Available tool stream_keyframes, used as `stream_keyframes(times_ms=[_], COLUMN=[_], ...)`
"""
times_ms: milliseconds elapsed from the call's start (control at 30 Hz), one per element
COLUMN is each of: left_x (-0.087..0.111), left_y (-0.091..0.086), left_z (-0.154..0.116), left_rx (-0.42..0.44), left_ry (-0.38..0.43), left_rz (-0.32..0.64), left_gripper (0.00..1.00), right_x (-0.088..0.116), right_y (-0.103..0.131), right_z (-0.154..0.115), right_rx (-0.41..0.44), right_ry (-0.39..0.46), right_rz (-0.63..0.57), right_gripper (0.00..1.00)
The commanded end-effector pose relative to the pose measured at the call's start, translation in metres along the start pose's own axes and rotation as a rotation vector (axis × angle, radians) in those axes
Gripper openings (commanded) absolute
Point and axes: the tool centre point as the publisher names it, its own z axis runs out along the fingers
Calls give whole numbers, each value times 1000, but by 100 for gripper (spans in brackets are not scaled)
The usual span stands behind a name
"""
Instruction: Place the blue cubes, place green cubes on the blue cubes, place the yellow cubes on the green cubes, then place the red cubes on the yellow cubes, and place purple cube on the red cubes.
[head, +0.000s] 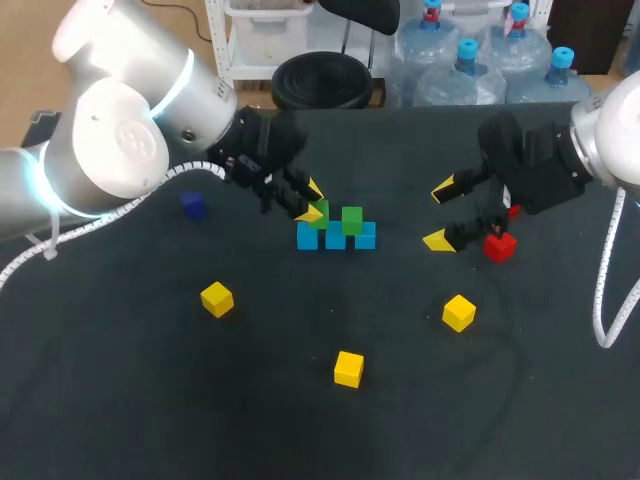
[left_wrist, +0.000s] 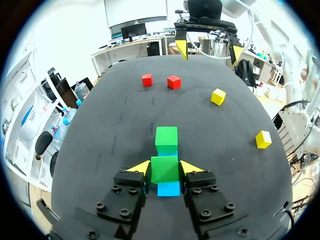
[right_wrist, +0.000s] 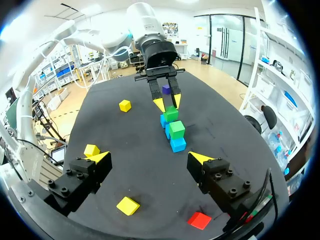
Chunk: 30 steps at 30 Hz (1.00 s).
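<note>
Nearest on the table (head: 150, 400), three yellow cubes (head: 348, 368) lie loose. Beyond them, the left gripper (head: 314, 201) clamps a green cube (left_wrist: 164, 171) atop the blue row (head: 336, 238), with a second green cube (head: 352, 220) just beside it. The right gripper (head: 439, 214) hangs wide open by a red cube (head: 499, 246). The purple cube (head: 193, 206) sits apart.

Left gripper (left_wrist: 164, 167): clamped on a green plastic cube (left_wrist: 164, 169) atop a row of blue plastic cubes (left_wrist: 168, 188); a second green cube (left_wrist: 166, 139) stands just ahead, blocking forward passage; bare black table (left_wrist: 125, 125) on both sides.

Right gripper (right_wrist: 150, 158): fingers spread wide, bare table between; small red cube (right_wrist: 199, 220) and yellow cube (right_wrist: 128, 205) under it, another yellow cube (right_wrist: 91, 149) beside one finger.
</note>
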Motion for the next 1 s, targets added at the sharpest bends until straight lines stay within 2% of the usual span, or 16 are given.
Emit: stream_keyframes(times_ms=[33,1000], left_x=[1,3], left_y=[2,1], left_z=[3,5], left_rx=[7,17], left_ry=[1,13], left_rz=[1,-10], left_gripper=[0,0], right_x=[0,0], right_y=[0,0], right_z=[0,0], right_rx=[-1,-1], right_ry=[-2,-2], right_rz=[-1,-1], right_gripper=[100,100])
